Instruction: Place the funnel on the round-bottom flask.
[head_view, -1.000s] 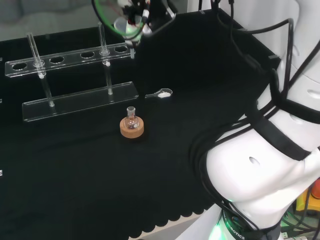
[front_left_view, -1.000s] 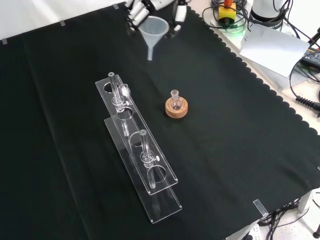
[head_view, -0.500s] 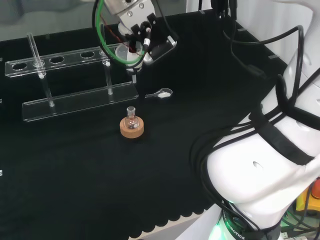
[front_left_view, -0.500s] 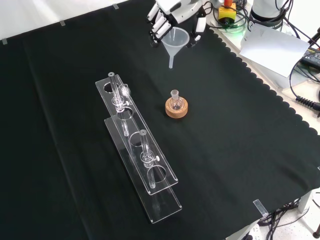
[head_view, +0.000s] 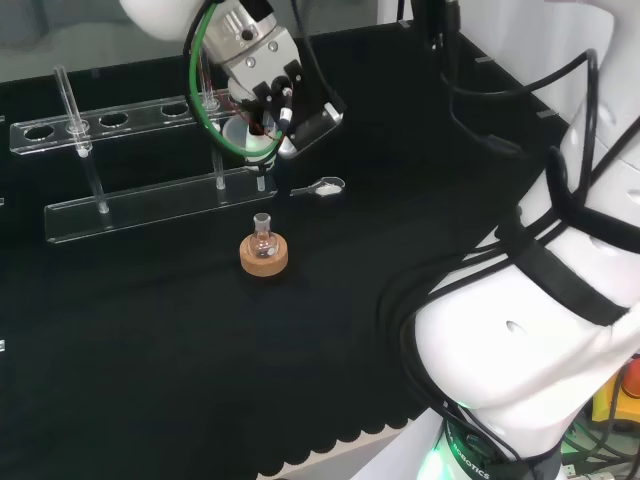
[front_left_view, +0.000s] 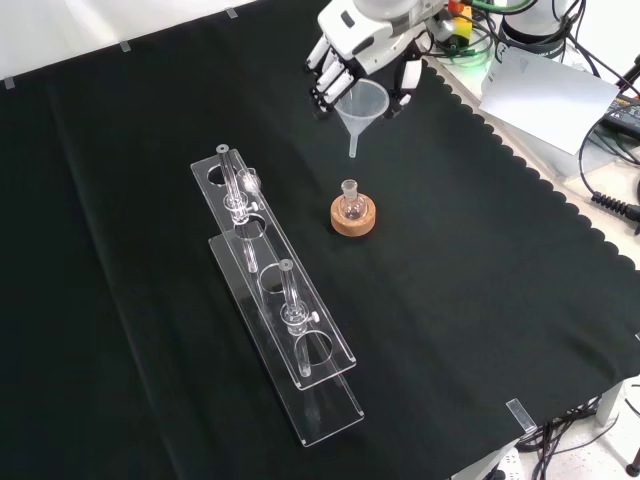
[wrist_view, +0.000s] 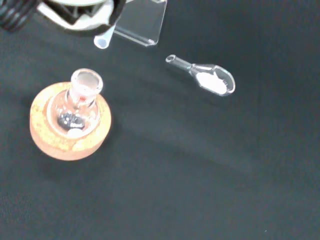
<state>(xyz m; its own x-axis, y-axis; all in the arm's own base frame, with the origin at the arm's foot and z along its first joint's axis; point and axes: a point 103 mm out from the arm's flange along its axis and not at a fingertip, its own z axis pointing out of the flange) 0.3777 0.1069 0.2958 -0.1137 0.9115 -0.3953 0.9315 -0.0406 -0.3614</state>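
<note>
front view: the hand (front_left_view: 362, 50) is seen at the upper centre of the frame, its fingers curled round the rim of a clear funnel (front_left_view: 361, 103), which is held off the cloth with the stem pointing down. the funnel's stem tip is placed above and just to the right of the round-bottom flask (front_left_view: 349, 206), well apart from its neck. the flask is seated upright in a cork ring (front_left_view: 354, 218) near the middle of the frame. a clear test-tube rack (front_left_view: 275, 295) is laid diagonally to the left of the flask, with glass tubes stood in it. the tabletop (front_left_view: 480, 300) is covered with black cloth with a scalloped edge.

head view: the hand (head_view: 262, 75) is found at the upper centre, grasping the funnel (head_view: 252, 135) in front of the rack (head_view: 150, 165). the flask (head_view: 263, 240) on its cork ring (head_view: 265, 258) is set lower in the frame, below the funnel. a small clear spoon-like piece (head_view: 320, 187) holding something white is laid on the cloth to the right of the funnel's stem.

wrist view: the flask (wrist_view: 77, 102) is looked down upon in its cork ring (wrist_view: 65, 137), open-mouthed; the funnel's stem tip (wrist_view: 103, 40) is seen apart from it, and the spoon-like piece (wrist_view: 207, 80) lies off to one side.
</note>
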